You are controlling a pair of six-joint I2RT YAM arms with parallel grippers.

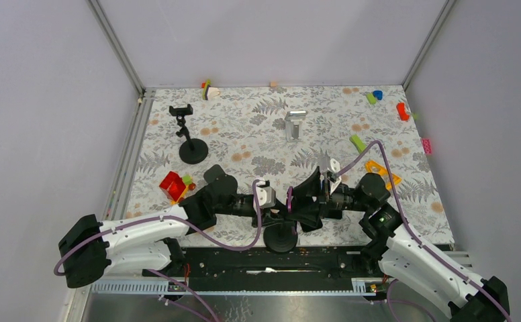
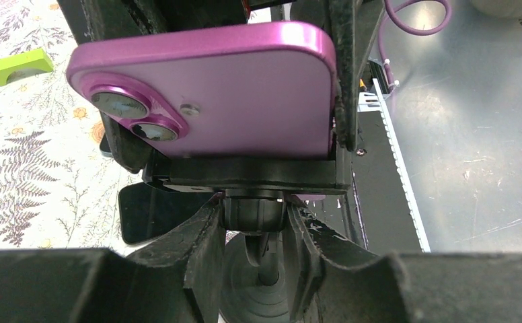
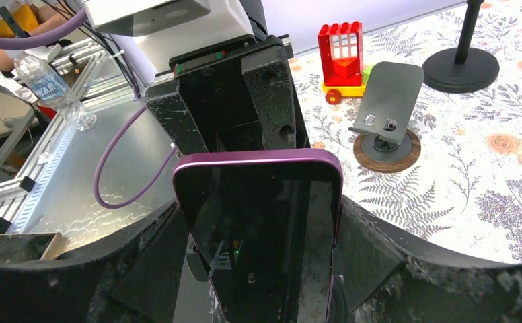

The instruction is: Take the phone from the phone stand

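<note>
The purple phone (image 2: pixel 231 94) sits in the black clamp of the phone stand (image 2: pixel 245 171), its back and two camera lenses facing the left wrist camera. My left gripper (image 2: pixel 255 219) is shut on the stand's neck joint just under the clamp, above the round base (image 1: pixel 279 239). In the right wrist view the phone (image 3: pixel 265 202) shows its dark screen. My right gripper (image 3: pixel 262 225) is shut on the phone, one finger against each long edge. Both grippers, left (image 1: pixel 274 201) and right (image 1: pixel 303 201), meet near the table's front edge.
A second black stand (image 1: pixel 192 149) is at the back left and a silver stand (image 1: pixel 295 123) at mid back. A red toy block (image 1: pixel 173 185), a green brick (image 1: pixel 357 142) and an orange piece (image 1: pixel 382 171) lie around. A grey stand on a wooden disc (image 3: pixel 386 101) is nearby.
</note>
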